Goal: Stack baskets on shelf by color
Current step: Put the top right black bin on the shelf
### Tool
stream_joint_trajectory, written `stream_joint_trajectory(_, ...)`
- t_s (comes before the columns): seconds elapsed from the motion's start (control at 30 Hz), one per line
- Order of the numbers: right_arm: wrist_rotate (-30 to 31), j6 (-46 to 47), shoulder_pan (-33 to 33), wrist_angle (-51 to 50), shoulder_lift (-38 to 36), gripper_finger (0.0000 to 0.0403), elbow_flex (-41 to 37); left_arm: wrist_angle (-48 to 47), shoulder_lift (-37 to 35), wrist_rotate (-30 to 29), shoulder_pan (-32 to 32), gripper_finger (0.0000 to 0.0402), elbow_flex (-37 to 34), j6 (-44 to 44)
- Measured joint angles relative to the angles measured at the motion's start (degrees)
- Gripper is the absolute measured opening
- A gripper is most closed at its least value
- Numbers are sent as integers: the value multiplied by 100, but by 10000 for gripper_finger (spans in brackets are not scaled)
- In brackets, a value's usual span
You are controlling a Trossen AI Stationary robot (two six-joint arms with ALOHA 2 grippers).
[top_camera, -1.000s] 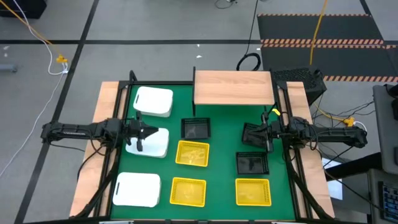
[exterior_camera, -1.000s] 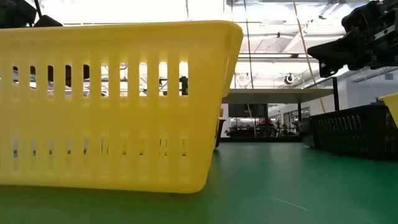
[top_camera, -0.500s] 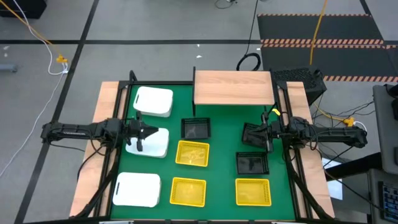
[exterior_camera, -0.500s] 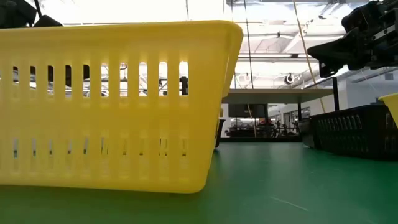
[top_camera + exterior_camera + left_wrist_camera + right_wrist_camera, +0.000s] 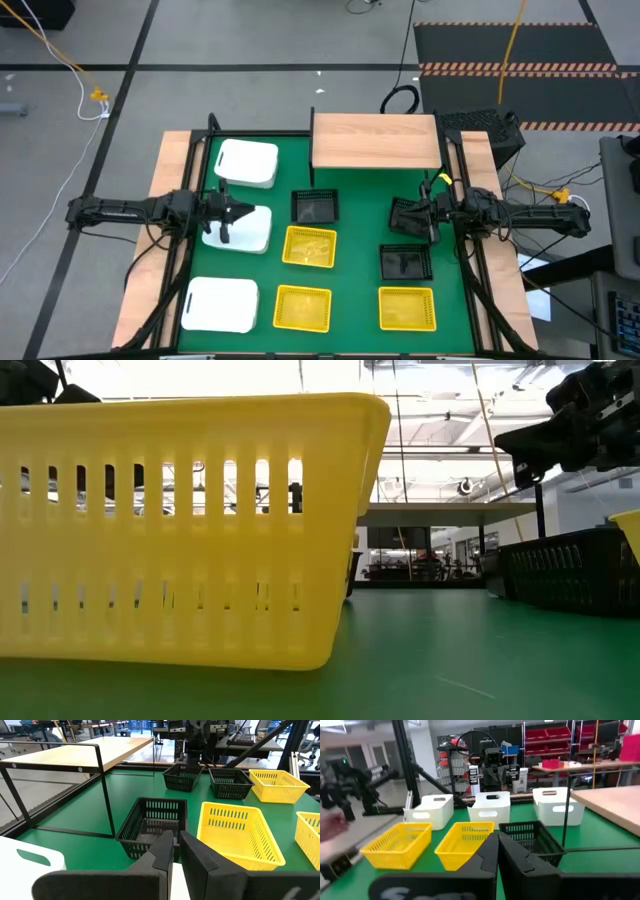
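Seen from above, the light wooden shelf on thin black legs (image 5: 376, 141) stands at the top middle of the green table (image 5: 360, 300), and nothing sits on it. All nine little plastic baskets are down on the table. The three white baskets with rounded corners are on the left side: one near the top left (image 5: 246, 163), one in the middle left (image 5: 250, 229), and one at the bottom left (image 5: 221, 303). The three yellow mesh baskets are lower down: one in the middle (image 5: 309, 247), one at the bottom middle (image 5: 302, 308), and one at the bottom right (image 5: 407, 308). The three black mesh baskets are spread out: one just under the shelf's left end (image 5: 314, 207), one at the right under the right arm (image 5: 406, 216), and one below that (image 5: 405, 262). The left gripper (image 5: 235, 213) hangs over the middle white basket, and its two dark fingers (image 5: 167, 851) are closed together with nothing between them. The right gripper (image 5: 407, 214) hangs over the upper right black basket, and its fingers (image 5: 490, 851) are also pressed together and hold nothing. In the low view, a yellow basket fills the left side of the picture.
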Motion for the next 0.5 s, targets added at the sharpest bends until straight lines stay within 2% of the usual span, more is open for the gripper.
stream_joint_trajectory(0.13,551,-242,-2,1157,96,0,0,19,-1,-3,0,37,0,1114)
stream_joint_trajectory(0.2,774,-229,-4,1515,221,0,59,50,-1,-3,0,37,0,1300)
stream_joint_trajectory(0.33,1036,-49,-4,997,776,14,378,40,-1,-5,0,37,0,1318)
stream_joint_trajectory(0.5,1043,493,-4,258,1944,65,1294,123,-1,-4,0,37,0,1261)
